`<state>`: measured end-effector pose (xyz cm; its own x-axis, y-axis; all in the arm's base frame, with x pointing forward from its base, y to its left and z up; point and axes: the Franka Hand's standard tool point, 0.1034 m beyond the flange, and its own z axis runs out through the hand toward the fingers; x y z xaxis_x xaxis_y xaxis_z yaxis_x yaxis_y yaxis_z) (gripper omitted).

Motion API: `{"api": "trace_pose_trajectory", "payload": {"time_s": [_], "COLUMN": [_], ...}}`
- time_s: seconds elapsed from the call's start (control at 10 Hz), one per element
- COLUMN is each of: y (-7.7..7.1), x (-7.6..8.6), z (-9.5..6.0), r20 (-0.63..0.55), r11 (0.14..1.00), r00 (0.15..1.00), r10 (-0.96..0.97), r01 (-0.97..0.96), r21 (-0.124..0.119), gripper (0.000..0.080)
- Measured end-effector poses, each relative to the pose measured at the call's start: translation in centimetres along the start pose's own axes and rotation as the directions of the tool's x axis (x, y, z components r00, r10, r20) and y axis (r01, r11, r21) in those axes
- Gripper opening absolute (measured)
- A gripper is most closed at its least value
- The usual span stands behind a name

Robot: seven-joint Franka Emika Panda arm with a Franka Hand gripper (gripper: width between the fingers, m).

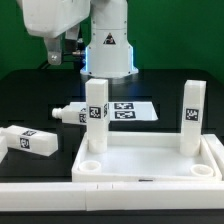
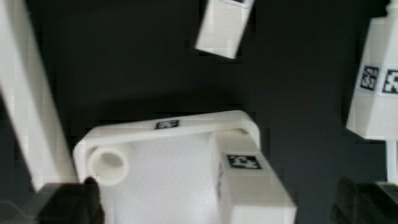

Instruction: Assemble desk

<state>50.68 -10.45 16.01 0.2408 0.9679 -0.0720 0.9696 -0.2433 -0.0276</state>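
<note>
**Desk half-legged, gripper idle above the loose parts**

- Foreground: desk top [image 1: 150, 160] lies flat on the black table [image 1: 30, 95], rim up, just behind the long white bars at the near edge of the exterior view.
- Two legs stand upright in its far corners. The first standing leg [image 1: 95, 112] is toward the exterior view's left, the second standing leg [image 1: 192, 118] toward its right. Each shows a square tag.
- Beyond the tray's left corner, the tagged loose leg [image 1: 28, 140] lies on its side on the table.
- Just behind it lies the pegged loose leg [image 1: 68, 115], its round peg end showing, close beside the first standing leg.
- The marker board [image 1: 125, 110] lies flat behind the tray, between the two standing legs as seen.
- Farther back and higher, the gripper [image 1: 62, 50] hangs well above the table, over the loose legs. Its jaws are spread wide and nothing is held.
- Wrist view: dark fingertips [image 2: 68, 200] flank the desk top [image 2: 178, 165], with a round corner socket and a standing leg.
- Rearmost: robot base [image 1: 108, 45], blue light on.
</note>
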Motion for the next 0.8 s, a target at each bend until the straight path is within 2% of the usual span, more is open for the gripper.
{"api": "trace_pose_trajectory", "payload": {"time_s": [0.1,0.2,0.3,0.4,0.7,0.8], "y": [-2.5,-4.4,-3.9,-3.4,-3.7,-5.0], "x": [-0.8,-1.2,-1.3,-0.6,-0.7,-0.8], "z": [1.8,3.2,2.9,2.7,3.0,4.2], "r20": [-0.02,-0.04,-0.054,-0.053,-0.052,-0.054], "r11": [1.0,0.997,0.993,0.993,0.993,0.984], "r00": [0.999,0.997,0.993,0.993,0.992,0.985], "r10": [0.03,0.067,0.108,0.109,0.111,0.164], "r01": [-0.03,-0.066,-0.106,-0.107,-0.109,-0.16], "r21": [0.004,0.03,0.047,0.039,0.046,0.078], "gripper": [0.0649,0.0649,0.0649,0.0649,0.0649,0.0649]}}
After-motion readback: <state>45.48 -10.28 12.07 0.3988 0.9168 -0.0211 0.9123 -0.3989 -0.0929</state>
